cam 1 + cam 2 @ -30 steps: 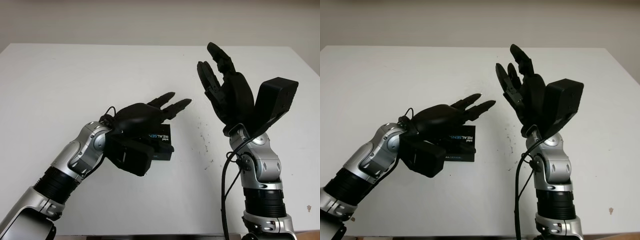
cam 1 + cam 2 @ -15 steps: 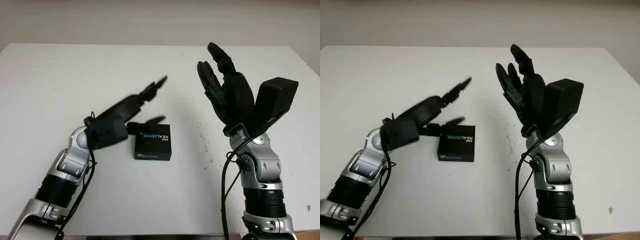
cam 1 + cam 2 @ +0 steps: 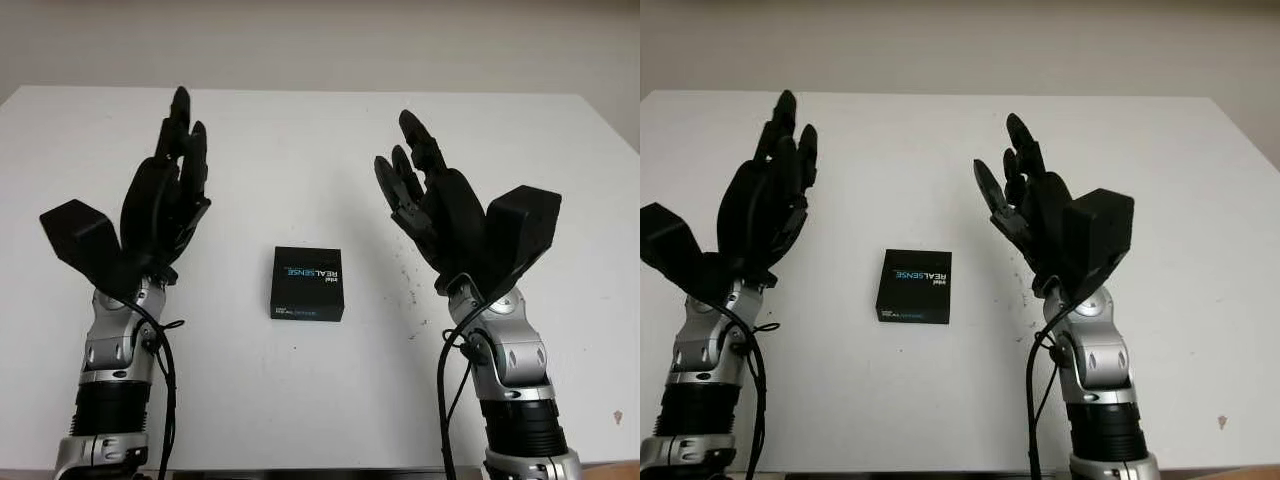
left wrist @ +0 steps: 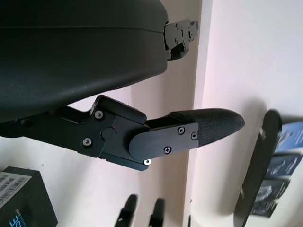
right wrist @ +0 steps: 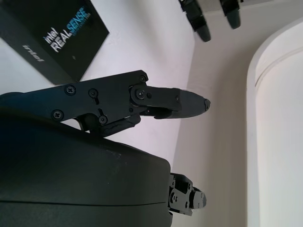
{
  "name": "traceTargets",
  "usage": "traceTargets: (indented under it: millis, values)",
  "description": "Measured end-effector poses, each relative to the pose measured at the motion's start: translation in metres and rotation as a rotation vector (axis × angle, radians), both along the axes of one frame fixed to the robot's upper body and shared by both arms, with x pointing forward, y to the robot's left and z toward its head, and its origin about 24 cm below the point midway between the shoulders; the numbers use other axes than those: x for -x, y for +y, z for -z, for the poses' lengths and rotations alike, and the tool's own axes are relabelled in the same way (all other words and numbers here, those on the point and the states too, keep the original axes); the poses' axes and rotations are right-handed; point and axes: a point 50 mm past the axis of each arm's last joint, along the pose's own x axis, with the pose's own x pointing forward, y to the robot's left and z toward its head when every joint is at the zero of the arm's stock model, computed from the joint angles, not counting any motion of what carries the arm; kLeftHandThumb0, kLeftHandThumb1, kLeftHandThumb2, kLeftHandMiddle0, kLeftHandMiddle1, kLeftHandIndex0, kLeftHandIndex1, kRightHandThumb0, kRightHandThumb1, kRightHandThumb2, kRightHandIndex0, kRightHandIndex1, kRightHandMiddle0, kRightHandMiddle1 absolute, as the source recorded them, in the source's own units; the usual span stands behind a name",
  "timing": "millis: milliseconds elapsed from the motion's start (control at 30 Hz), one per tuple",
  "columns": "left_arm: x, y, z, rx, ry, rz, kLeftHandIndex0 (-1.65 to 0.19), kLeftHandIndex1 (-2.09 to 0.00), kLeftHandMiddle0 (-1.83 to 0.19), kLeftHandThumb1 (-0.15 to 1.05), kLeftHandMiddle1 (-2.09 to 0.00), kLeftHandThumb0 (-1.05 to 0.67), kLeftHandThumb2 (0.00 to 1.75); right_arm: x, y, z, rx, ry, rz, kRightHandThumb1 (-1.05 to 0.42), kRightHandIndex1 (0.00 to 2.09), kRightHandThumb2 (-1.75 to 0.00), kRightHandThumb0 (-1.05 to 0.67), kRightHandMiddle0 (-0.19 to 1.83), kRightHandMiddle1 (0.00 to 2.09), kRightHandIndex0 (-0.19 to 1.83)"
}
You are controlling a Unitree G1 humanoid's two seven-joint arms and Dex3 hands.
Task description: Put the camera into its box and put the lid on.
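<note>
The closed box (image 3: pixel 306 283) is lying on the desk (image 3: pixel 330 140); the left robot hand (image 3: pixel 165 205) and right robot hand (image 3: pixel 440 210) are hanging open beside it, holding nothing, probably because the task looks finished.

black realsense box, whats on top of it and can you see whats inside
The lid sits closed on the black box, and nothing else lies on top. The lid covers the inside, so whether the camera is in there cannot be seen. Left hand and right hand are raised open at either side.

Lab-like test bench: bare white table (image 3: pixel 320 130), plain wall (image 3: pixel 320 40).
</note>
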Motion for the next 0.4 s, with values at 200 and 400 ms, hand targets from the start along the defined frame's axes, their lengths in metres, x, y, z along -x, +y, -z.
traceTargets:
  millis: [200, 400]
  values:
    - [0.017, 0.002, 0.017, 0.044, 0.035, -0.051, 0.19, 0.00, 0.19, 1.05, 0.00, -0.77, 0.60, 0.006, 0.003, 0.017, 0.017, 0.047, 0.002, -1.05, 0.00, -0.55, -0.67, -0.19, 0.00, -0.19]
    - [0.033, 0.001, 0.032, 0.097, 0.048, -0.071, 0.19, 0.00, 0.19, 1.05, 0.00, -0.75, 0.61, 0.008, 0.005, 0.025, 0.009, 0.074, 0.014, -1.05, 0.00, -0.55, -0.69, -0.19, 0.00, -0.19]
